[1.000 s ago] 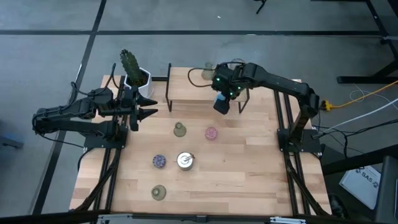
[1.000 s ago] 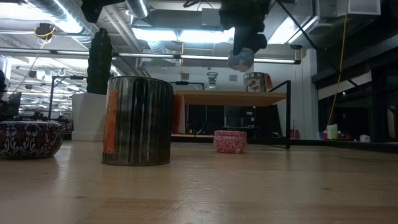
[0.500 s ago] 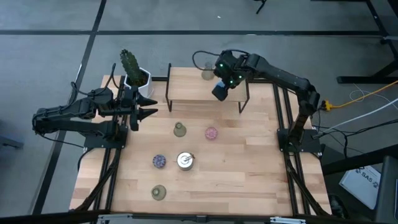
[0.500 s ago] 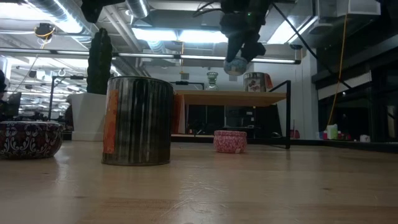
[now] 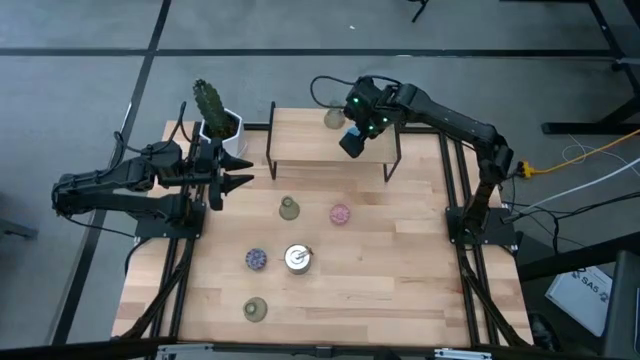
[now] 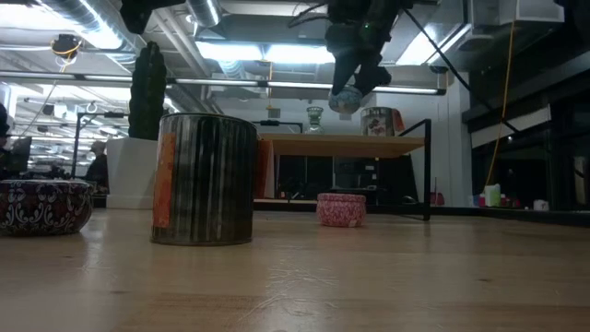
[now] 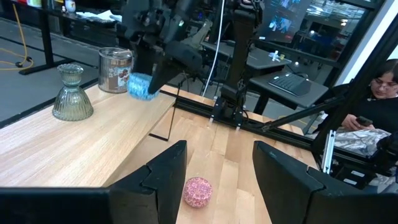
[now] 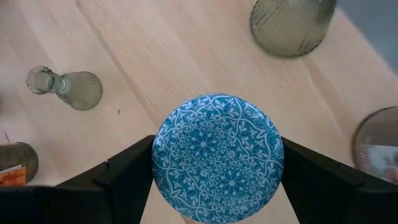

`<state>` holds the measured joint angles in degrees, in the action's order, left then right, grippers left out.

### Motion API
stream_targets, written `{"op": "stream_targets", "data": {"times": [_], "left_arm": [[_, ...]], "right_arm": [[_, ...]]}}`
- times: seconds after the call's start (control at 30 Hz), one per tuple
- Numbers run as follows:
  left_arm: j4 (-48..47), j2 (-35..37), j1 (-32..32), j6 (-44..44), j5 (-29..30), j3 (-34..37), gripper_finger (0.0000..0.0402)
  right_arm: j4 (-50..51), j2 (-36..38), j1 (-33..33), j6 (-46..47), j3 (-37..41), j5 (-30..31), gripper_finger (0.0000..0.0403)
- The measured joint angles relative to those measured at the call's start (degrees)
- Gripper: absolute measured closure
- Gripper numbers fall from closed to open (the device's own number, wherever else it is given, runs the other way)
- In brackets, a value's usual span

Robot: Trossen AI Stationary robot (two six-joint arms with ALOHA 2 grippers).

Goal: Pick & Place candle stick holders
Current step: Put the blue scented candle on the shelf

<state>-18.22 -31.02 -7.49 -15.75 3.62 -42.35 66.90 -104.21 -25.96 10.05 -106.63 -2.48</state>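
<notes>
My right gripper [image 5: 352, 141] hangs above the raised wooden shelf [image 5: 300, 150], shut on a round blue patterned holder [image 8: 217, 155]. On the shelf stand an olive flared holder [image 5: 333, 118] and a silvery cup [image 7: 115, 61]. On the table below rest another olive holder [image 5: 289, 208], a pink one [image 5: 340, 213], a dark speckled one [image 5: 256, 259], a silvery cup [image 5: 297, 258] and a third olive one [image 5: 255, 309]. My left gripper [image 5: 238, 172] waits open at the table's left edge, with nothing between its fingers. My right gripper pinches the blue holder between its two fingers, one finger [image 8: 134, 168] on each opposite side of its round wall [image 8: 163, 158]. The fingers slant down from the table's right. The holder [image 6: 348, 97] hangs clear above the shelf.
A white pot with a cactus [image 5: 212, 110] stands at the far left corner. The shelf's black frame legs [image 5: 272, 140] reach down to the table. A person sits beyond the table [image 7: 379, 93].
My right gripper has carried the blue holder toward the table's far edge, from the shelf's near edge to above its middle, and has tipped a little. The holder has stayed clear of the shelf.
</notes>
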Motion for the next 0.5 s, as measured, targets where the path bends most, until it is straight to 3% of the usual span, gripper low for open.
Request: {"op": "stream_targets", "data": {"times": [0.5], "left_arm": [[-0.02, 0.02, 0.00, 0.00, 0.00, 0.00, 0.0222]], "right_arm": [[-0.66, -6.67, -0.21, -0.25, 0.00, -0.72, 0.0101]]}}
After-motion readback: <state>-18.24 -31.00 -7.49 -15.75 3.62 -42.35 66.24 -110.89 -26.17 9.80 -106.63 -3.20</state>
